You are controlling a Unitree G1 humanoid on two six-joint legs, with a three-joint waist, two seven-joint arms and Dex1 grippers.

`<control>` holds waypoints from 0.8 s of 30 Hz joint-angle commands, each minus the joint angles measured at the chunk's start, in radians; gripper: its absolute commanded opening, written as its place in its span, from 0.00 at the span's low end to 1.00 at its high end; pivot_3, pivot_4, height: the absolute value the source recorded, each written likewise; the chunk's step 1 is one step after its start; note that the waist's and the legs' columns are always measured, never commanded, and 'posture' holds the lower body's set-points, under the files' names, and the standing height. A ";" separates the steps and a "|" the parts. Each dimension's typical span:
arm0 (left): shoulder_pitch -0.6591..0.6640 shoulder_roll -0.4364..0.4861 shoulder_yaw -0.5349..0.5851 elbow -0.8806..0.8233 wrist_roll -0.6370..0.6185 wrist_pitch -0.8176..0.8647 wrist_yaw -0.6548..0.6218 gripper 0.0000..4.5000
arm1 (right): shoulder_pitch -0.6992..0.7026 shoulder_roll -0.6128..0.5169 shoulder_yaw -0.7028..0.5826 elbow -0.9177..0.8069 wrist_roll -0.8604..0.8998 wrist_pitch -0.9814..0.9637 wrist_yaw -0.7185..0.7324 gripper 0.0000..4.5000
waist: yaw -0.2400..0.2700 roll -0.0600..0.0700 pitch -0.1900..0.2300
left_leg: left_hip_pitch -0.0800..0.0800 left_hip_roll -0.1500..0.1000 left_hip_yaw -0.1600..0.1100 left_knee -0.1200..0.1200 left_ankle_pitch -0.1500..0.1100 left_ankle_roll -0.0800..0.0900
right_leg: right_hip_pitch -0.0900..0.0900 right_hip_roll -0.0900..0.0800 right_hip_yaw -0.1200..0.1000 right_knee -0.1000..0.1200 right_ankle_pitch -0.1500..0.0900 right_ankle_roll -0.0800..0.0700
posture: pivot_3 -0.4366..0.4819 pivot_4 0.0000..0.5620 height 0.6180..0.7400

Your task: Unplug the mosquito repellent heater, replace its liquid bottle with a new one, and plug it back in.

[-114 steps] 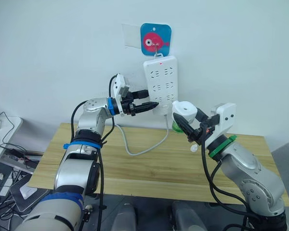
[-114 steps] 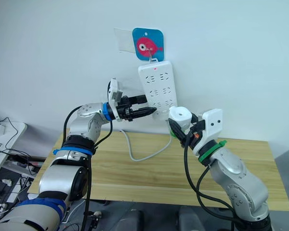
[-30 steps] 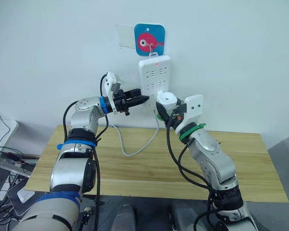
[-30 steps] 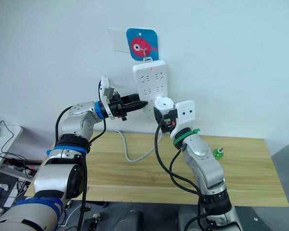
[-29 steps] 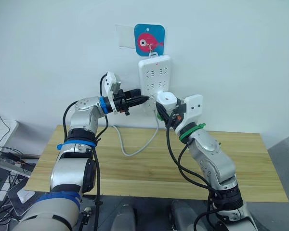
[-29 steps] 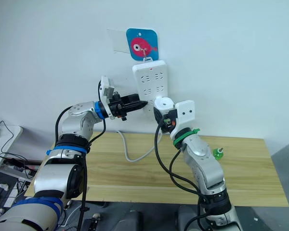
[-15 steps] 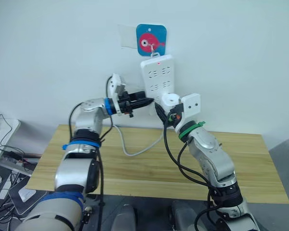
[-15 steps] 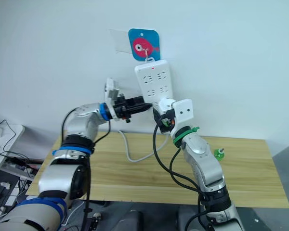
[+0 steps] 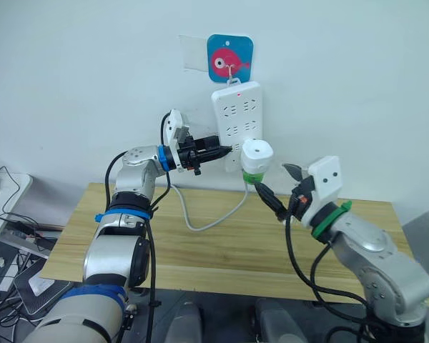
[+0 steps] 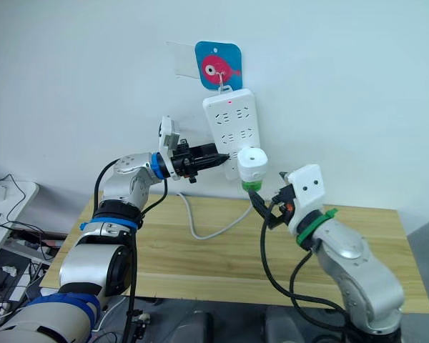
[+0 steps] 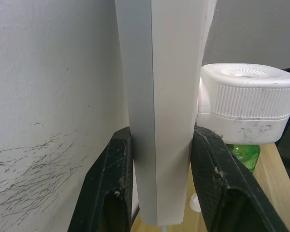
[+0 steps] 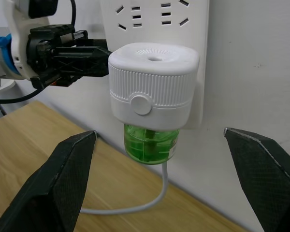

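The white mosquito repellent heater [image 9: 257,153] sits plugged into the lower part of the tall white power strip [image 9: 236,114] on the wall. A green liquid bottle [image 9: 254,176] is fitted under it. My left gripper [image 9: 227,148] is shut on the strip's left edge, one black finger [image 11: 108,183] on each side, just left of the heater [image 11: 246,104]. My right gripper [image 9: 277,182] is open, a short way below and right of the heater and apart from it. In the right wrist view its fingers [image 12: 63,179] stand wide on either side of the heater [image 12: 152,84] and bottle [image 12: 150,145].
The strip hangs from a blue fish-pattern hook plate [image 9: 230,58]. Its white cable [image 9: 200,223] loops down onto the wooden table [image 9: 200,254] below. A small white round piece [image 11: 194,203] lies on the table under the strip.
My right gripper has let go of the heater and drawn back down and to the right. The heater stays in the strip. My left gripper still holds the strip.
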 commanded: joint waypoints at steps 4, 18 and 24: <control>-0.025 0.055 -0.008 0.037 0.019 -0.012 -0.024 0.58 | 0.006 -0.052 -0.069 -0.034 0.097 -0.008 0.065 1.00 | -0.002 0.000 0.000 | 0.000 0.000 0.000 0.000 0.000 0.000 | 0.000 0.000 0.000 0.000 0.000 0.000 | 0.42 0.27 1.00; 0.344 0.265 0.040 -0.586 -0.120 0.209 -0.009 1.00 | -0.071 -0.038 0.132 0.178 0.096 -0.167 0.202 0.25 | -0.004 0.000 0.001 | 0.005 0.002 0.002 0.000 0.000 0.000 | 0.000 0.001 0.003 0.008 -0.002 -0.002 | 0.57 0.29 1.00; 0.507 0.278 0.051 -0.860 -0.206 0.306 0.061 1.00 | -0.131 0.008 0.210 0.279 0.040 -0.225 0.188 0.00 | 0.018 -0.001 0.001 | 0.006 0.002 0.003 0.000 0.000 0.000 | 0.000 0.001 0.004 0.008 -0.002 -0.002 | 0.59 0.30 1.00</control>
